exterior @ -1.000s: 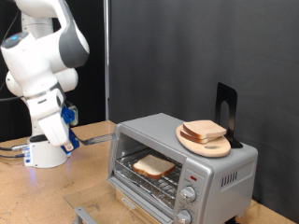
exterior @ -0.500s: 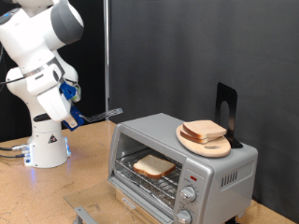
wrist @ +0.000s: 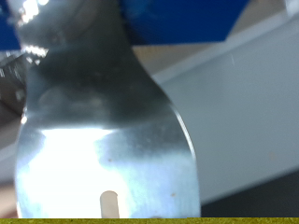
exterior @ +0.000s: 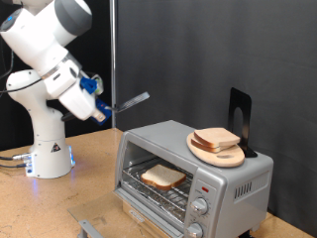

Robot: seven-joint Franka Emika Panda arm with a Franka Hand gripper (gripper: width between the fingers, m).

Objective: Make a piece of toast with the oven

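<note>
The silver oven [exterior: 230, 181] stands at the exterior view's lower right with its door open. One slice of toast [exterior: 162, 177] lies on the wire rack inside. Two more, alike slices rest on a round wooden plate [exterior: 230, 157] on the oven's top. My gripper [exterior: 100, 105] is up at the left of the oven, above its top level, shut on the handle of a metal spatula [exterior: 132, 100] that points toward the exterior view's right. In the wrist view the shiny spatula blade [wrist: 105, 159] fills the picture; the blue fingers show at the top.
The robot base [exterior: 48, 154] stands on the wooden table [exterior: 40, 208] at the exterior view's left. A black stand [exterior: 240, 117] rises behind the plate on the oven. A dark curtain [exterior: 198, 59] hangs behind. The open oven door's handle [exterior: 89, 228] juts out at the bottom.
The arm has lifted and swung toward the exterior view's right, raising the spatula from beside the oven's side to above its top level. The toast slices have not moved.
</note>
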